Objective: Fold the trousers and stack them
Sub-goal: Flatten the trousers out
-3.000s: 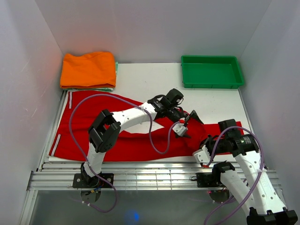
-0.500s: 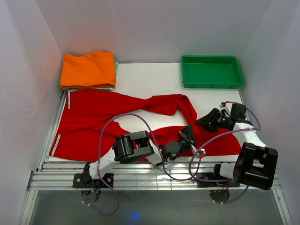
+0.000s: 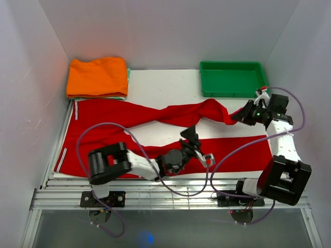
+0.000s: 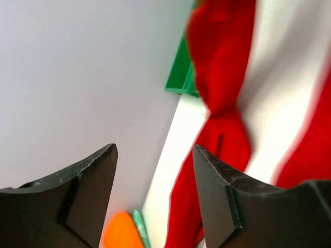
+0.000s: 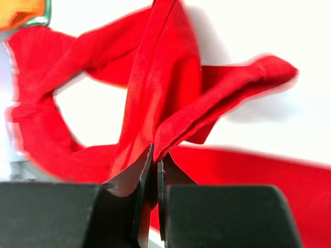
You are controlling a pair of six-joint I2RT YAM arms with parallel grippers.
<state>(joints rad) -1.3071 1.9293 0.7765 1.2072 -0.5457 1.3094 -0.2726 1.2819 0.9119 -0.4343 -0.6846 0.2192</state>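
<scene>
Trousers [image 3: 103, 129] spread flat leftward of your right gripper [image 5: 155, 160], whose jaws pinch the far leg's end, raised just beside the green tray [image 3: 234, 94], likely to draw it straight before folding. Your left gripper [image 4: 155, 191] hangs spread, empty, over the near leg.

I log one pair of bright red trousers [image 3: 103, 135], soft fabric with a thin white side-seam stripe, lying lengthwise across the white table [image 3: 165, 85], wide end flat at left, near leg straight, far leg twisted and bunched with its end lifted at right.
</scene>
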